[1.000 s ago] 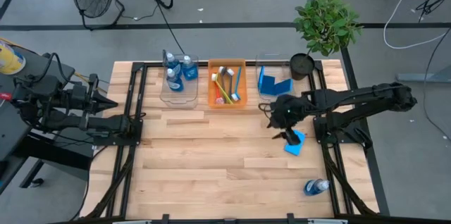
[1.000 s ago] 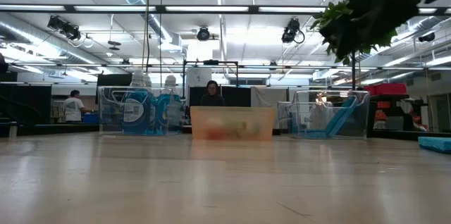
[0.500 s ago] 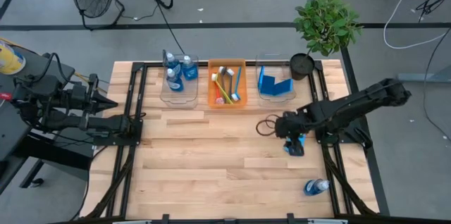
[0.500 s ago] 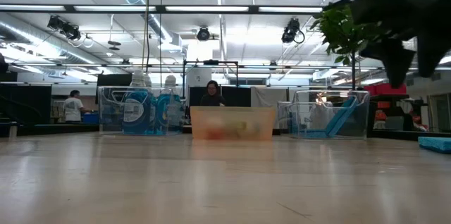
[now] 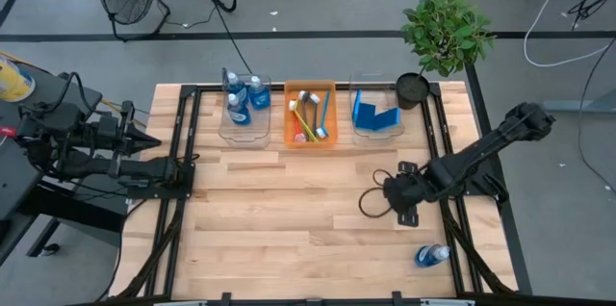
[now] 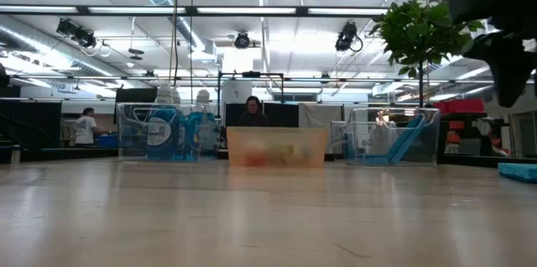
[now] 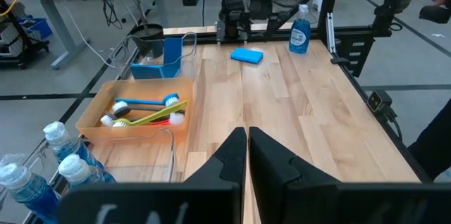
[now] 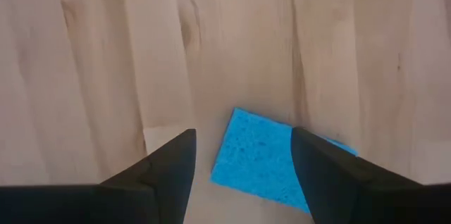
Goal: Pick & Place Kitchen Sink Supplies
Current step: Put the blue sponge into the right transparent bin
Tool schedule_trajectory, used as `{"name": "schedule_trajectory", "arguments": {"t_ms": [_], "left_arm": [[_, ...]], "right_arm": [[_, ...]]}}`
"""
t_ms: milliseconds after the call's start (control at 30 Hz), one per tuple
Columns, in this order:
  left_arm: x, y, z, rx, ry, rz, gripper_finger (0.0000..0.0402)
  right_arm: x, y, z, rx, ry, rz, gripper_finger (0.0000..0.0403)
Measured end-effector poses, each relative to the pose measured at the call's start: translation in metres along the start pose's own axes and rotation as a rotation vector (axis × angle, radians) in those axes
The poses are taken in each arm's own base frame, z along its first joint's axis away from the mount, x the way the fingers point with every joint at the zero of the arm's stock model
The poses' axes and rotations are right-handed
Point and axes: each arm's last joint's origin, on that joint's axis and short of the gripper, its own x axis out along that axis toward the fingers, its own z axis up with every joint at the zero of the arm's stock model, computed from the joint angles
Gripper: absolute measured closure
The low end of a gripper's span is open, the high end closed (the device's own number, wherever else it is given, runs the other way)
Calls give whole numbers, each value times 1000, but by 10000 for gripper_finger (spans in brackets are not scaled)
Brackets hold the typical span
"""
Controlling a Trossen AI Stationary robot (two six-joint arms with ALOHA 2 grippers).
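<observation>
Sorting mostly done: bottles, brushes and sponges already binned. Left on the table: one sponge directly beneath the part-open right claw, one bottle nearby. Left claw shut, parked well apart.

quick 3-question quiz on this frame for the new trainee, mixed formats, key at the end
1. True or false: the right gripper is shut on the sponge.
2. Which bin holds the brushes? A) left clear bin B) orange bin C) right clear bin
3. Fill in: apart from the sponge, the other supply loose on the table is a ____.

Key
1. False: its fingers are open above the sponge, which lies flat on the table.
2. B
3. bottle, near the front right corner.
</observation>
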Motion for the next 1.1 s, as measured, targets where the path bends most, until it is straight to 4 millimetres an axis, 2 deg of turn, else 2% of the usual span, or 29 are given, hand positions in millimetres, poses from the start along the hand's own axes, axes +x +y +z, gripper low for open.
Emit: {"name": "schedule_trajectory", "arguments": {"t_ms": [267, 700, 967, 1100], "left_arm": [[0, 0, 0, 0, 0, 0, 378], [0, 0, 0, 0, 0, 0, 378], [0, 0, 0, 0, 0, 0, 378], [0, 0, 0, 0, 0, 0, 378]], "right_arm": [[17, 26, -11, -124, -6, -138, 170], [44, 53, -23, 82, -102, -279, 170], [62, 45, -40, 265, -51, -283, 170], [68, 40, -45, 282, -28, -294, 172]]}}
